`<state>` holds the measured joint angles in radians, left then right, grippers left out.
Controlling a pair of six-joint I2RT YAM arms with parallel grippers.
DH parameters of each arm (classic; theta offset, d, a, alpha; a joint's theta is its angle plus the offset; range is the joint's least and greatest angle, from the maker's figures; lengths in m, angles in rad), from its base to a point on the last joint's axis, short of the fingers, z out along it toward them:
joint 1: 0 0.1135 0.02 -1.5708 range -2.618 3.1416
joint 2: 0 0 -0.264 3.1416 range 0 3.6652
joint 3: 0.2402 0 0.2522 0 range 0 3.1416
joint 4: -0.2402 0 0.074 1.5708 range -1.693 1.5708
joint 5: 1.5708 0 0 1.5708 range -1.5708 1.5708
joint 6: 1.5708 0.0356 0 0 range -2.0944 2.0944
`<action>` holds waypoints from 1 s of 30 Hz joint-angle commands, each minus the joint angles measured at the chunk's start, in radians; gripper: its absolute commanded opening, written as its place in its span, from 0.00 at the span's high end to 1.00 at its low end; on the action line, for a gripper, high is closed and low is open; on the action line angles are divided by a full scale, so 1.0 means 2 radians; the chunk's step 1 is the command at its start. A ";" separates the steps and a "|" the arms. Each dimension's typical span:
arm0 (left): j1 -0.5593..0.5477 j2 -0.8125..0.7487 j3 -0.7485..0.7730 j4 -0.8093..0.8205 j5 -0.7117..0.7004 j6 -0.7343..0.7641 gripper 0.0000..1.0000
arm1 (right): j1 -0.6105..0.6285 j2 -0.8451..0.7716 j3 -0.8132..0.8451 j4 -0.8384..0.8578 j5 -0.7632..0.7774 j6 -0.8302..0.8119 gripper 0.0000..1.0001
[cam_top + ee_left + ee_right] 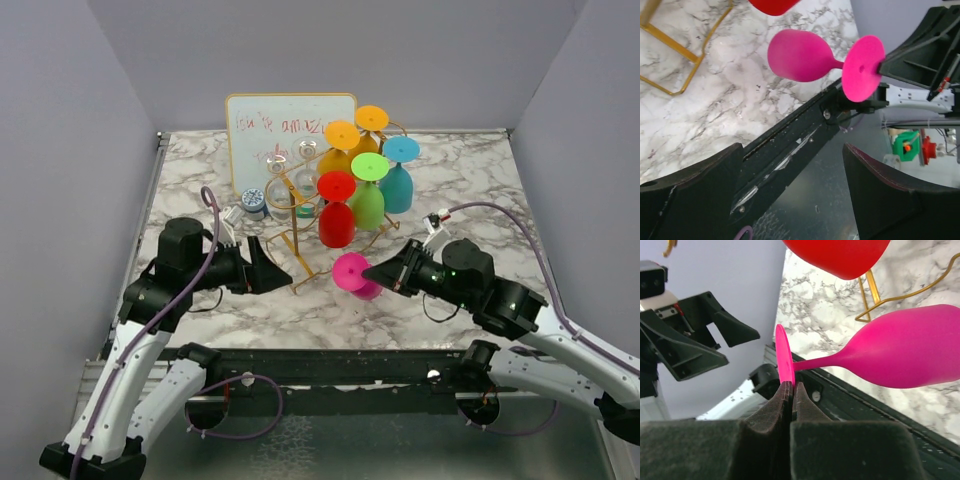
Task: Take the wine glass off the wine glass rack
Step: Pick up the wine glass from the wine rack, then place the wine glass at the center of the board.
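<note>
The marble table (480, 290) carries the wine glass rack (300, 268) a little behind its middle, and all other places are told here from this rack. The whiteboard (280, 125) stands upright just behind the rack, with red writing that is too blurred to read. The left gripper (287, 278) is near the front foot of the rack, on its left side. Its fingers are spread wide apart and hold nothing. The right gripper (375, 270) is in front of the rack, on its right side. Its two fingers are pressed together on the rim of the round foot of the pink wine glass (352, 272). On the rack hang several coloured glasses with the foot up: a red one (336, 210), a green one (368, 195), a blue one (398, 180) and two yellow-orange ones (342, 145) further back. Two clear glasses (278, 185) are on its left part. The pink wine glass is off the rack, just in front of it and below the red glass. It is held almost horizontal, with the bowl toward the rack. The bowl is in the air, clear of the table. A small patterned jar (254, 203) stands just left of the rack.
</note>
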<state>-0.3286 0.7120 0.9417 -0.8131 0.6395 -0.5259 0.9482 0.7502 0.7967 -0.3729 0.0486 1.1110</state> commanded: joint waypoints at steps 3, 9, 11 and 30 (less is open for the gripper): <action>-0.001 -0.063 -0.063 0.115 0.072 -0.093 0.22 | 0.003 -0.019 -0.012 -0.009 -0.067 -0.121 0.99; -0.001 -0.070 -0.083 0.134 0.084 -0.105 0.27 | 0.003 -0.011 -0.023 0.021 -0.118 -0.137 0.99; -0.001 -0.058 -0.089 0.134 0.091 -0.093 0.27 | 0.003 -0.004 -0.026 0.030 -0.131 -0.141 0.99; -0.112 0.002 -0.104 0.250 0.046 -0.105 0.33 | 0.003 0.009 -0.089 0.148 -0.168 -0.106 1.00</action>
<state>-0.4778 0.7097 0.7559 -0.4152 0.7658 -0.7090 0.9482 0.7700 0.6346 -0.1703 -0.2554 0.8768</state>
